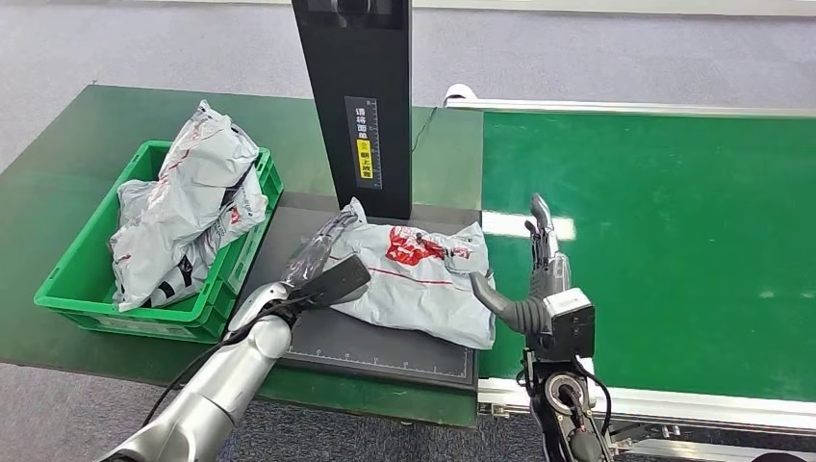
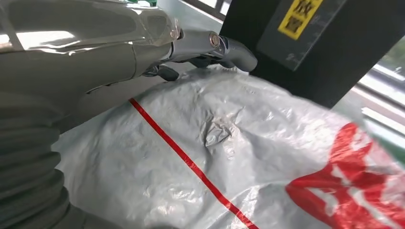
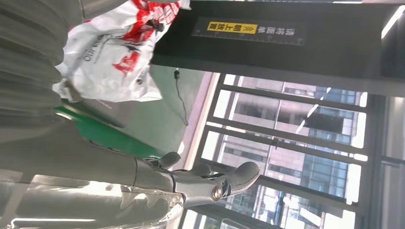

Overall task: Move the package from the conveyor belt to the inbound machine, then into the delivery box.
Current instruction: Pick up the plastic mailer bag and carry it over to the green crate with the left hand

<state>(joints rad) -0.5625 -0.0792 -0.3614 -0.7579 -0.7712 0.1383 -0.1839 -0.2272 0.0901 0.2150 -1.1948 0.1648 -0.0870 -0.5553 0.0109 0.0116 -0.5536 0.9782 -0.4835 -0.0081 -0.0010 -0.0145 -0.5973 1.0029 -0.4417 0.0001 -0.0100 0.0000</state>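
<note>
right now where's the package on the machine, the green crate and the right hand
package (image 1: 423,289), head view, on the plain grey plastic below its red print
green crate (image 1: 69,260), head view, on its left rim
right hand (image 1: 539,279), head view, on the middle of the hand, beside the package

The crinkled grey plastic mailer with red print (image 1: 416,279) looks thin, creased and faintly glossy, lying on a matt dark grey scale plate (image 1: 385,348) beneath a smooth black glossy scanner column (image 1: 356,96). The green conveyor belt (image 1: 664,231) is smooth shiny rubber with a brushed metal rail (image 1: 635,108). The moulded green plastic crate (image 1: 77,289) looks hard and slightly shiny, and the silver left arm (image 1: 212,395) is polished metal.
</note>
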